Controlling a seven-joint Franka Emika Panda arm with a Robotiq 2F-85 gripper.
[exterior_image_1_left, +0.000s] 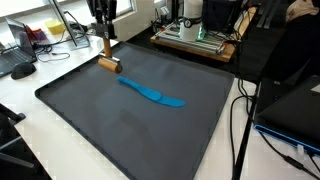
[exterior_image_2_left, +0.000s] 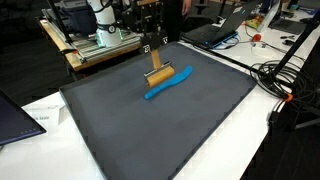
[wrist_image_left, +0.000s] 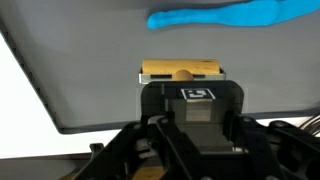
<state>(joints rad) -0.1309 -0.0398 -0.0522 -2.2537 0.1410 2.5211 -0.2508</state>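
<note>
Robot gripper clamped on upright handle of light wooden roller — long blue plastic spatula just beside it

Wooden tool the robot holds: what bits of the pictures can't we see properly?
- Wooden tool, wrist view: its handle is hidden behind the gripper.
- Blue spatula, wrist view: one end runs off the picture's edge.
- Both exterior views: the tool's head is too small to show fine detail.

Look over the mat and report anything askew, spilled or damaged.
Nothing stands out. The gripper holds the wooden-handled tool roughly upright, its head above the dark mat. The blue utensil lies flat close by. No spill or damage shows.
</note>
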